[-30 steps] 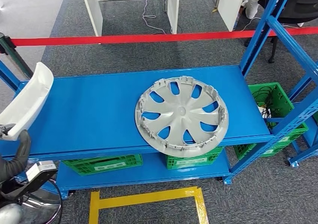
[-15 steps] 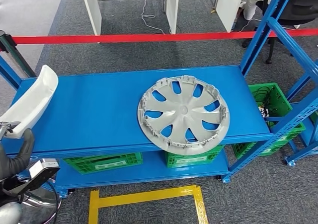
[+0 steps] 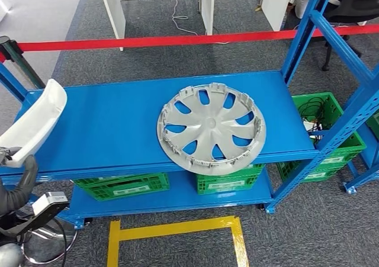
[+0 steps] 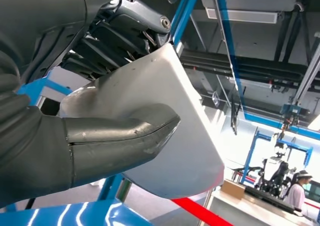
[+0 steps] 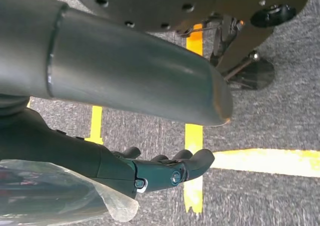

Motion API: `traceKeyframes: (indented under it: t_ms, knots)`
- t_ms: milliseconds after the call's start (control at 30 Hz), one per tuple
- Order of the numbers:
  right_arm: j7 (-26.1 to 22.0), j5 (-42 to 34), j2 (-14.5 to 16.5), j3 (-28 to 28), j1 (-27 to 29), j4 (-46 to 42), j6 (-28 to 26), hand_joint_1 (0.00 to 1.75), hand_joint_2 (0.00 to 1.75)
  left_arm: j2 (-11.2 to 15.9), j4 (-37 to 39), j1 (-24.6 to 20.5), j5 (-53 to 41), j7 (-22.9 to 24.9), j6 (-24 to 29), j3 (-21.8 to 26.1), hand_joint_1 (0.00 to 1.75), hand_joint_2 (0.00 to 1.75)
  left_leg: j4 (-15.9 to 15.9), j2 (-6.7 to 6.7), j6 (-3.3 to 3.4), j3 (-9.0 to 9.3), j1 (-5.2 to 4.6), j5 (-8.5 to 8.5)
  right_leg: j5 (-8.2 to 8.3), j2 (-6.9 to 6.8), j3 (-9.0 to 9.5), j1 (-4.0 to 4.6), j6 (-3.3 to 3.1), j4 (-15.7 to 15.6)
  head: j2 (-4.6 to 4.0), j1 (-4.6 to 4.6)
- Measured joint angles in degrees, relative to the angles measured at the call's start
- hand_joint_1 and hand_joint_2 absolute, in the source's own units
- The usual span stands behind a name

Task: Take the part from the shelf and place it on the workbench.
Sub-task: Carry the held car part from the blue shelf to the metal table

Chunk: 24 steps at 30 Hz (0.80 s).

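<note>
At the far left of your head view you see the part (image 3: 32, 125), a white, glossy curved plastic shell with a rolled lip at its upper end. It is tilted, its upper end leaning toward the upper right over the left end of the blue shelf (image 3: 116, 125), its lower end down at the left edge of the frame. Your left wrist view shows the same part (image 4: 181, 136) close up: a smooth, pale, trough-like piece with a rounded corner, with the left hand (image 4: 86, 146) pressing a thumb across its face.
</note>
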Motion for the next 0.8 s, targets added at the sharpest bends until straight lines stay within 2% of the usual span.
traceKeyframes:
  t_ms: [67,100,133,167,233,267,300,333,400,433,467,500,533,567,633,667,700,767,800]
  knots:
    - [-0.13,-0.33,0.24,-0.11,-0.05,0.00,0.02,0.00,0.00,0.10,-0.04,-0.07,-0.06,-0.01,-0.31,-0.01,1.75,1.75,-7.06,0.13,-0.09,4.27,0.23,3.51,0.53,-0.14,-0.80,-0.07,0.36,0.34,0.00,-0.02]
    - [-0.21,-0.48,0.32,-0.16,-0.07,0.00,0.04,0.00,0.00,0.16,-0.08,-0.14,-0.10,-0.01,-0.42,-0.01,1.75,1.75,-10.93,0.17,-0.04,6.41,0.20,4.52,0.82,-0.16,-1.14,-0.03,0.66,0.48,-0.01,-0.03]
    - [-0.27,-0.57,0.37,-0.18,-0.09,0.00,0.05,0.00,0.00,0.21,-0.14,-0.18,-0.13,-0.02,-0.47,-0.01,1.75,1.75,-13.62,0.17,0.08,7.76,0.14,4.89,1.20,-0.16,-1.41,0.03,1.01,0.56,0.00,-0.01]
    - [-0.31,-0.63,0.40,-0.18,-0.10,0.00,0.07,0.00,0.00,0.25,-0.19,-0.22,-0.15,-0.03,-0.48,-0.01,1.75,1.75,-14.97,0.15,0.29,8.25,0.00,4.79,1.63,-0.16,-1.63,0.10,1.39,0.54,0.00,-0.03]
    - [-0.33,-0.66,0.43,-0.19,-0.02,0.00,0.07,0.00,0.00,0.32,-0.26,-0.24,-0.15,-0.05,-0.48,-0.02,1.75,1.75,-15.19,0.10,1.06,7.70,-0.20,5.26,2.54,-0.13,-1.91,0.10,2.21,0.32,0.00,0.00]
    - [-0.33,-0.66,0.43,-0.20,0.03,0.00,0.07,0.00,0.00,0.34,-0.26,-0.28,-0.15,-0.06,-0.48,-0.02,1.75,1.75,-15.22,0.21,1.59,7.24,-0.19,5.74,2.15,-0.04,-2.22,0.03,2.55,0.54,0.00,0.01]
    - [-0.33,-0.67,0.43,-0.20,0.08,0.00,0.07,0.00,0.00,0.36,-0.26,-0.31,-0.15,-0.06,-0.49,-0.03,1.75,1.75,-15.27,0.32,2.18,6.72,-0.15,6.31,0.80,0.07,-2.79,0.02,2.82,1.48,0.00,0.08]
    - [-0.33,-0.67,0.43,-0.21,0.11,0.00,0.07,0.00,0.00,0.37,-0.27,-0.34,-0.15,-0.07,-0.49,-0.03,1.75,1.75,-15.35,0.44,2.70,6.07,-0.11,6.97,-1.46,0.21,-3.62,0.02,2.98,3.51,0.00,0.14]
    - [-0.33,-0.67,0.43,-0.21,0.09,0.00,0.07,0.00,0.00,0.36,-0.28,-0.35,-0.16,-0.08,-0.50,-0.04,1.75,1.75,-15.26,0.53,3.30,4.57,-0.32,8.17,-6.89,0.38,-5.62,0.11,3.08,10.39,-0.01,0.26]
    - [-0.33,-0.67,0.43,-0.21,0.08,0.00,0.07,0.00,0.00,0.36,-0.28,-0.33,-0.16,-0.09,-0.50,-0.05,1.75,1.75,-15.20,0.53,3.41,3.76,-0.52,8.74,-8.42,0.41,-6.24,0.16,3.05,13.81,-0.01,0.28]
    - [-0.34,-0.71,0.44,-0.21,0.08,0.00,0.10,0.00,0.00,0.35,-0.28,-0.32,-0.18,-0.09,-0.50,-0.06,1.75,1.75,-15.13,0.54,3.51,2.96,-0.74,9.30,-8.67,0.42,-6.18,0.23,2.92,15.92,-0.01,0.28]
    - [-0.38,-0.75,0.44,-0.21,0.08,0.00,0.13,0.00,0.00,0.34,-0.28,-0.32,-0.22,-0.09,-0.50,-0.07,1.75,1.75,-15.07,0.53,3.57,2.22,-0.98,9.83,-7.76,0.42,-5.24,0.34,2.67,16.17,-0.01,0.28]
    - [-0.44,-0.85,0.45,-0.23,0.07,0.00,0.16,0.00,0.00,0.34,-0.28,-0.32,-0.28,-0.09,-0.51,-0.07,1.75,1.75,-15.03,0.52,3.62,1.56,-1.22,10.34,-6.14,0.46,-3.25,0.52,2.22,14.28,-0.01,0.27]
    - [-0.54,-1.01,0.44,-0.28,0.02,0.00,0.18,0.00,0.00,0.34,-0.28,-0.34,-0.34,-0.09,-0.52,-0.08,1.75,1.75,-15.01,0.50,3.63,1.04,-1.38,10.82,-4.63,0.58,-0.33,0.84,1.56,10.59,-0.01,0.26]
    - [-0.80,-1.39,0.37,-0.55,-0.16,0.02,0.12,0.00,0.00,0.33,-0.28,-0.45,-0.41,-0.09,-0.56,-0.12,1.75,1.75,-14.92,0.48,3.40,0.39,-1.65,11.68,-3.92,0.76,5.93,1.56,0.20,1.76,-0.01,0.21]
    - [-0.92,-1.59,0.35,-0.74,-0.25,0.03,0.09,0.00,0.00,0.32,-0.28,-0.56,-0.34,-0.10,-0.61,-0.16,1.75,1.75,-14.88,0.51,3.20,0.18,-1.62,12.12,-4.26,0.83,7.75,1.86,-0.17,-1.23,-0.01,0.22]
    - [-1.01,-1.76,0.35,-0.94,-0.31,0.04,0.07,0.00,0.00,0.32,-0.28,-0.71,-0.10,-0.13,-0.71,-0.22,1.75,1.75,-14.86,0.54,2.92,-0.05,-1.60,12.57,-4.63,0.81,8.57,2.03,-0.30,-2.84,-0.01,0.23]
    - [-1.13,-2.11,0.59,-1.19,-0.29,0.04,0.07,0.00,0.00,0.37,-0.28,-0.94,0.61,-0.27,-0.95,-0.33,1.75,1.75,-14.74,0.50,2.34,-0.67,-1.59,13.07,-4.04,0.64,7.78,1.84,-0.33,-3.60,-0.01,0.26]
    - [-1.17,-2.27,0.74,-1.25,-0.26,0.05,0.08,0.00,0.00,0.42,-0.28,-1.03,0.94,-0.34,-1.08,-0.35,1.75,1.75,-14.09,0.45,1.99,-1.16,-1.60,12.04,-3.51,0.49,7.25,1.61,-0.53,-3.83,-0.01,0.18]
